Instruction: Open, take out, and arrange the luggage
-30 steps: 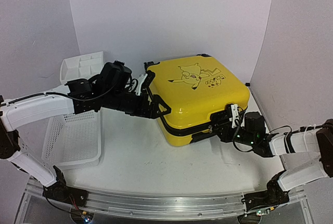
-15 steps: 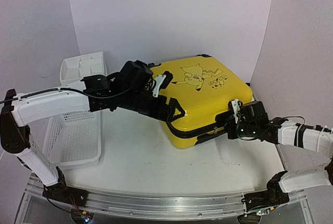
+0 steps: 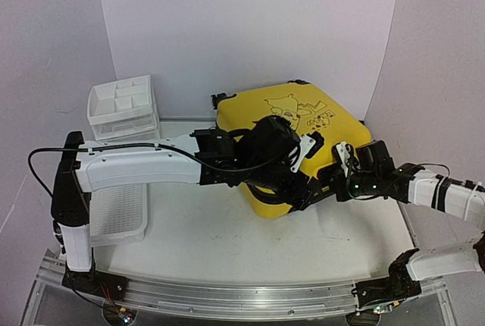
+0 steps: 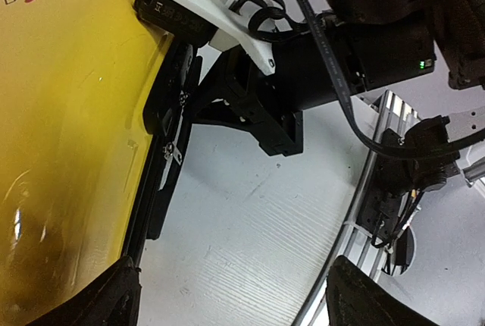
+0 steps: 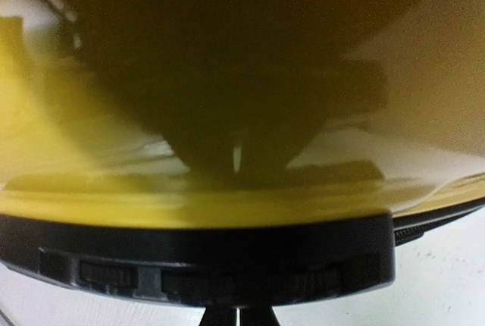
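While the white table (image 3: pixel 212 239) carries the yellow luggage (image 3: pixel 303 114) flat, print up, right of centre, both grippers meet at its near edge.
Mesh basket (image 3: pixel 117 216) and drawer unit (image 3: pixel 121 110) sit close together at left. Left gripper (image 4: pixel 235 302) hangs beside the near corner, fingers spread wide, nothing between. Right gripper (image 5: pixel 236 315) is clenched against the black zipper band (image 5: pixel 197 254); can't tell if it pinches a pull.
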